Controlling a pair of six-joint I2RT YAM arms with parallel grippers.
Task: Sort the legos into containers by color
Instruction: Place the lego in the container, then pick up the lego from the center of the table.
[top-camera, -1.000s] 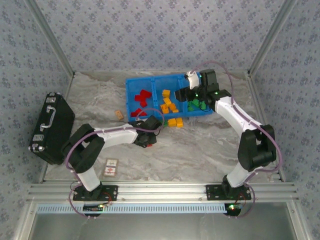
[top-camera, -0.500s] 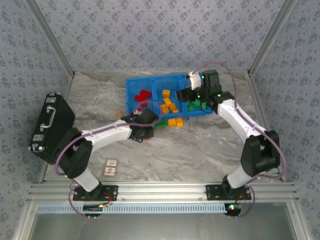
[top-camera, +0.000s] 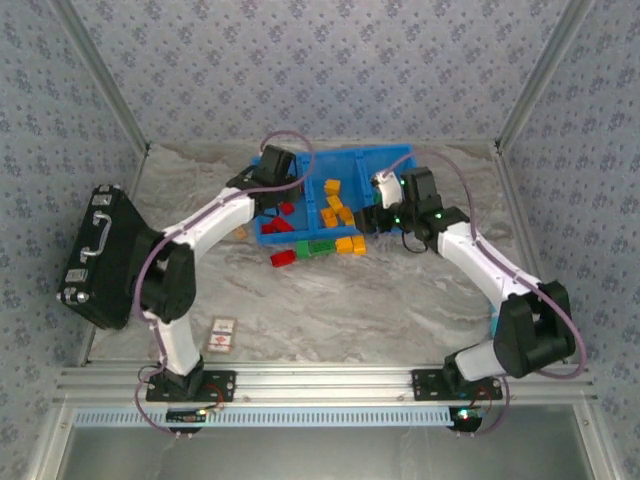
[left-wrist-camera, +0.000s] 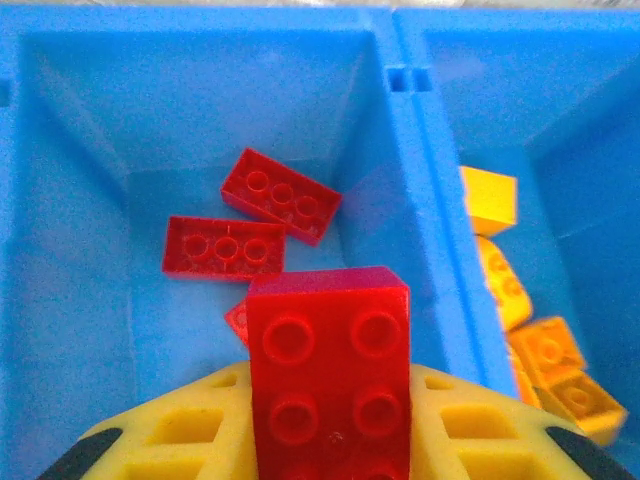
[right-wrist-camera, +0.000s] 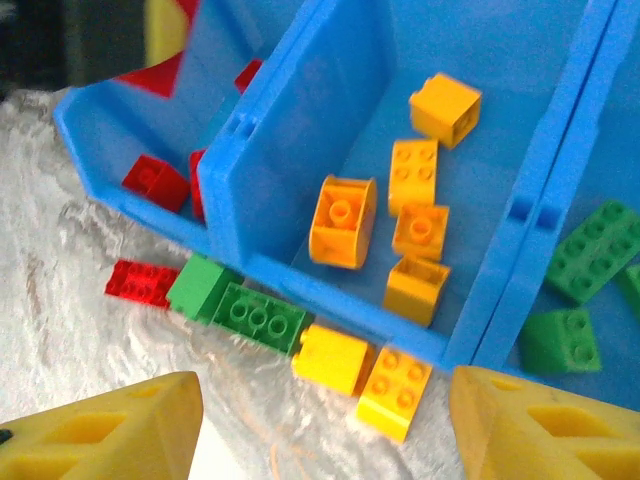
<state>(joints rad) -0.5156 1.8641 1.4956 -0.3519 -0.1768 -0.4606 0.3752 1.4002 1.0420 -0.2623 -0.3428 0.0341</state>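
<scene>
While left fingers (left-wrist-camera: 190, 435) clamp a red lego (left-wrist-camera: 330, 380) over the bin (left-wrist-camera: 405, 190), right fingers (right-wrist-camera: 110, 430) stand apart.

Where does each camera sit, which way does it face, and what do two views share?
Top external: above and behind the bases, looking down on the table, left arm, right arm and blue bin.
Left wrist: on the left arm, looking down into the bin's red compartment; left gripper shut on a red brick.
Right wrist: on the right arm, low before the bin's near wall, facing loose bricks and the middle compartment; right gripper open.
Shared: both wrist views show the orange-yellow bricks in the middle compartment.
</scene>
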